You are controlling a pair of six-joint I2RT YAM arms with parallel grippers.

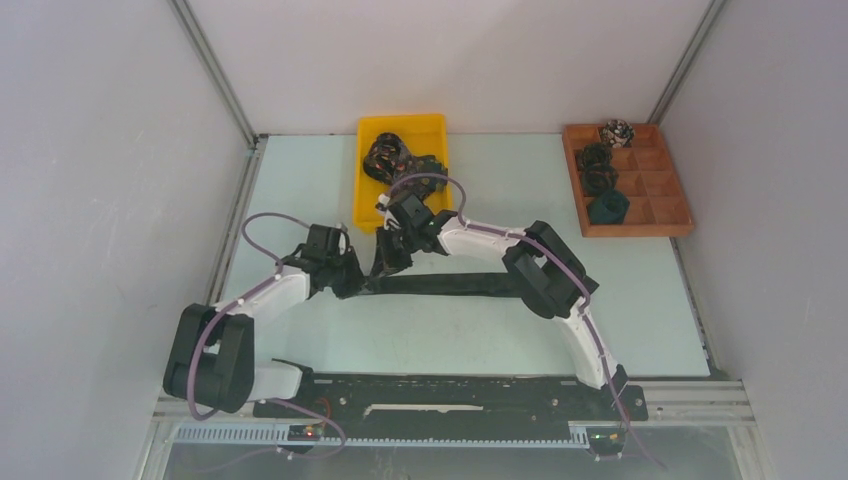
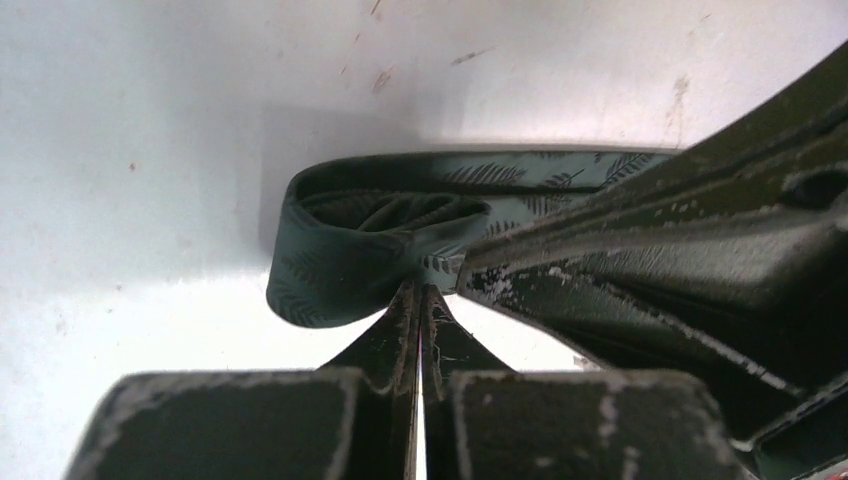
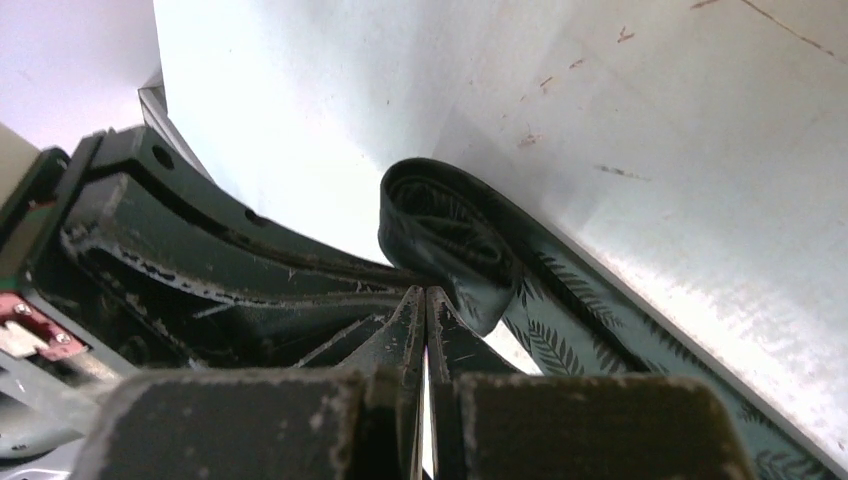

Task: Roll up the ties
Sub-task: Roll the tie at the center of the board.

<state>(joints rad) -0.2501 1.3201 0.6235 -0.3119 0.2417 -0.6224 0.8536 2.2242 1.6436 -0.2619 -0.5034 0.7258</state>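
Pale green table [image 1: 450, 330]: left gripper [image 2: 420, 295] and right gripper [image 3: 425, 298] both tight on leaf-print tie [image 2: 330, 270].

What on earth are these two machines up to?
Two robot arms are rolling a dark green leaf-patterned tie on the table. The left end effector and the right end effector are closed on its curled end; the rest lies flat. More ties wait in a yellow bin; rolled ones sit in a wooden tray.
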